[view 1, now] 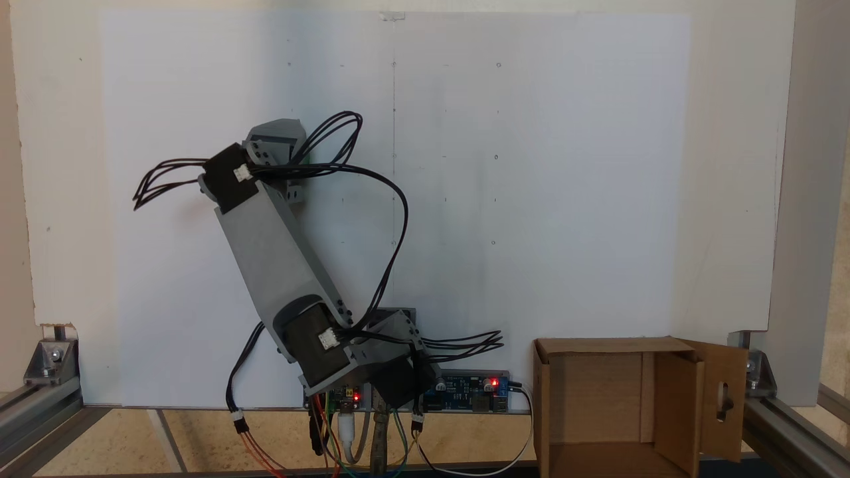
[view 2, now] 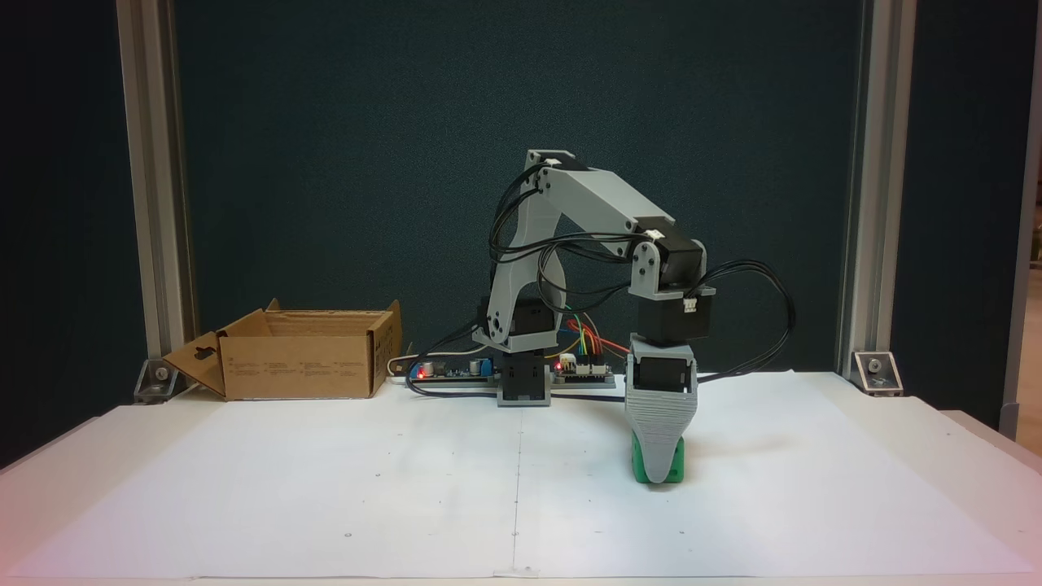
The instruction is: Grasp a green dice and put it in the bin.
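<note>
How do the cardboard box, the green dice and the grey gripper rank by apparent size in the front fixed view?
1. bin, largest though farthest
2. gripper
3. green dice, smallest; partly hidden behind the gripper

A lab bench: aluminium frame [view 2: 153, 203], exposed circuit boards [view 1: 465, 387].

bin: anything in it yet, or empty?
Looks empty: a fixed view looks straight into the bin and shows bare cardboard. The dice is on the paper at the pincer.
</note>
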